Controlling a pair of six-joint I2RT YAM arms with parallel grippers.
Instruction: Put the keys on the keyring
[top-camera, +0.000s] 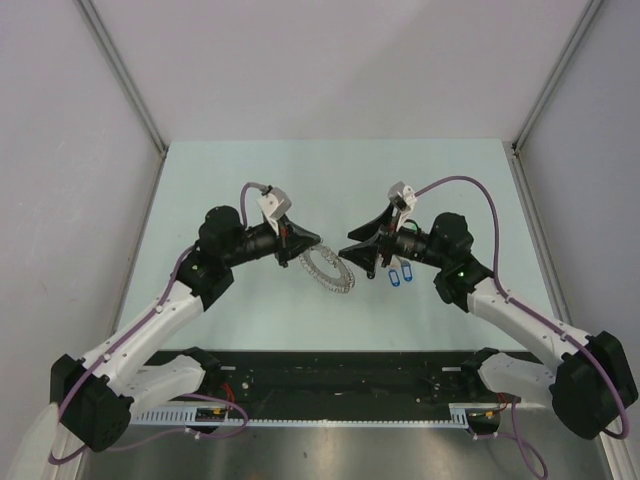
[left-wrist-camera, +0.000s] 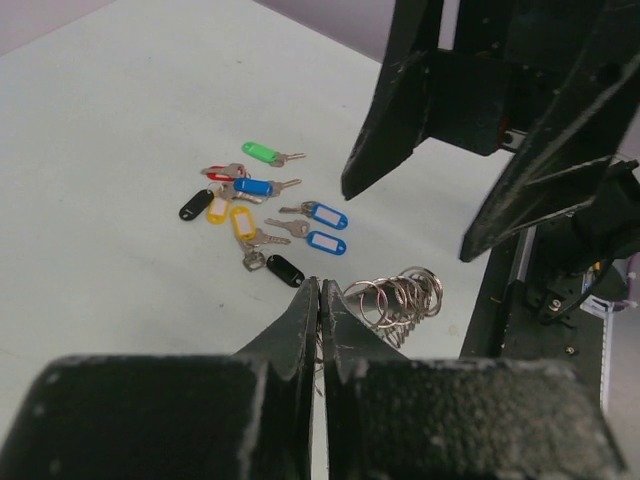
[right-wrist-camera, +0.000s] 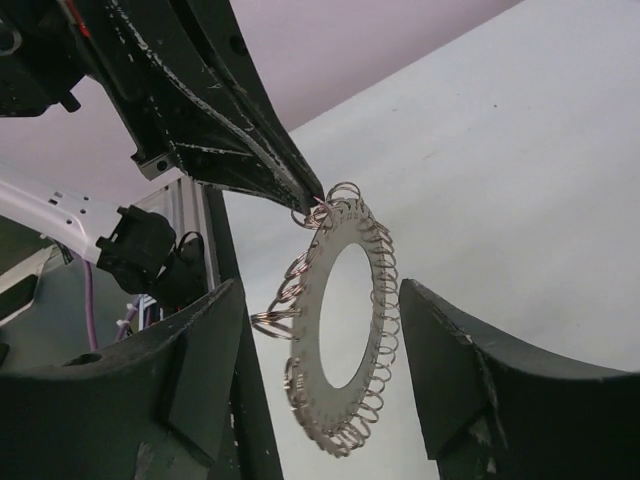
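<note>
Keyring (right-wrist-camera: 345, 225), flat grey disc fringed with loops, pinched by left fingers (left-wrist-camera: 295, 335); right fingers (right-wrist-camera: 470, 370) spread

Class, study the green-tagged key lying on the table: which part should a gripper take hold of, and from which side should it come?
Take the green tag, not the thin metal key, coming straight down from above and closing across the tag's narrow width. It lies flat on the table, at the edge of the key cluster, so a sideways approach would likely just push it.

Top view high, looking down, 2 wrist views close, face to face, sharing keyring (right-wrist-camera: 325, 410)
</note>
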